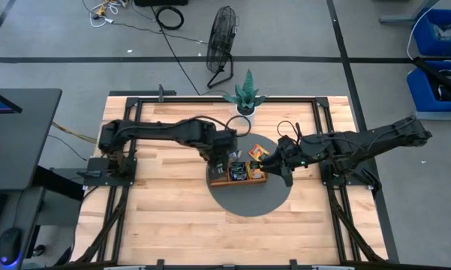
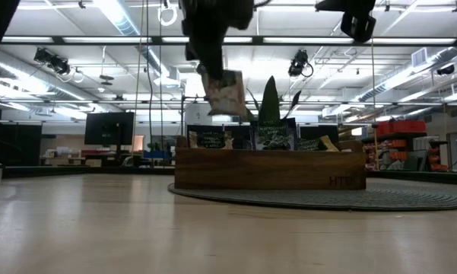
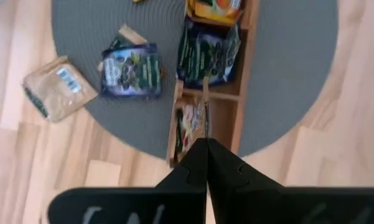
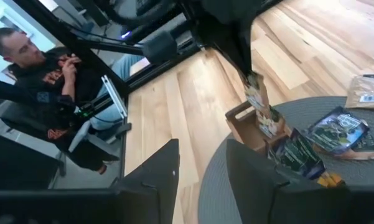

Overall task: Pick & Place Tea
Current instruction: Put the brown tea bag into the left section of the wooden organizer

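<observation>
The brown wooden tray (image 1: 237, 178) sits on a round grey mat (image 1: 251, 196). My left gripper (image 3: 206, 149) hangs above the tray's end compartment (image 3: 202, 121), shut on a pale sachet (image 2: 224, 91). A dark blue sachet (image 3: 208, 53) and an orange-yellow one (image 3: 215, 7) stand in the other compartments. Another dark blue sachet (image 3: 130, 71) lies flat on the mat, and a tan one (image 3: 53, 87) lies across the mat's edge. My right gripper (image 4: 202, 174) is open and hovers to the right of the tray (image 4: 246, 121), touching nothing. My left gripper pinches the pale sachet by its top edge (image 4: 252, 78) between both fingers, coming from above and pointing down. The sachet (image 4: 261, 109) hangs upright below the fingers, lifted clear over the tray's end compartment.
A small potted plant (image 1: 247, 96) stands near the table's far edge behind the mat. An orange sachet (image 1: 257, 151) lies on the mat beyond the tray. Bare wood (image 1: 165, 217) stretches along the table's near side. A person (image 4: 34, 62) sits beyond the table's left side.
</observation>
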`<state>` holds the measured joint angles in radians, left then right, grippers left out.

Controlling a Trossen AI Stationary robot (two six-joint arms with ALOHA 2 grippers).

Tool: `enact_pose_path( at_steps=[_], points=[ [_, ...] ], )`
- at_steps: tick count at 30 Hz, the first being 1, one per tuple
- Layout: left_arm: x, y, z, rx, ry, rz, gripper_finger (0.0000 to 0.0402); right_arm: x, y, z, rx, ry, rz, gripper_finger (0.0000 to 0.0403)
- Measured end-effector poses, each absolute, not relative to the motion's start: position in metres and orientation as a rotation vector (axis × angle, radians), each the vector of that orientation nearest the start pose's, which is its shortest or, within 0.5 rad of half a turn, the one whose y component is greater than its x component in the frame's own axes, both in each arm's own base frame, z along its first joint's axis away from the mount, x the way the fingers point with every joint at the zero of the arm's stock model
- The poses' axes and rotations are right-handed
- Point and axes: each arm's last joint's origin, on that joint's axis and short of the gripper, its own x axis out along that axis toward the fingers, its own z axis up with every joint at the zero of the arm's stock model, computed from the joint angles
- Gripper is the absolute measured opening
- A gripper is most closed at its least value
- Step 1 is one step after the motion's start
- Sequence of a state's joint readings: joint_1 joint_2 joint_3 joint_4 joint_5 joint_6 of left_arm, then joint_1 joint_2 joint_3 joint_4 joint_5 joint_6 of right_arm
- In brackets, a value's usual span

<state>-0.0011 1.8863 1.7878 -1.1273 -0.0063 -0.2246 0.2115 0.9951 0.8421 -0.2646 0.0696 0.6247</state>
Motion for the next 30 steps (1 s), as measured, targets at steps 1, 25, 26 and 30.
enact_pose_path(
  at_steps=[1,25,26,30],
  points=[
    [0.387,-0.001,0.295,-0.19,1.224,0.141,0.0001,0.211,0.043,0.307,0.556,0.445,0.005,0.0139],
    [0.367,-0.028,0.283,-0.145,1.166,0.164,0.0002,0.21,0.043,0.305,0.555,0.47,-0.002,0.0139],
    [0.365,-0.028,0.283,-0.148,1.151,0.161,0.0002,0.21,0.043,0.305,0.555,0.47,-0.002,0.0139],
    [0.363,-0.027,0.28,-0.156,1.131,0.151,0.0002,0.21,0.043,0.305,0.551,0.469,-0.001,0.0139]
  ],
)
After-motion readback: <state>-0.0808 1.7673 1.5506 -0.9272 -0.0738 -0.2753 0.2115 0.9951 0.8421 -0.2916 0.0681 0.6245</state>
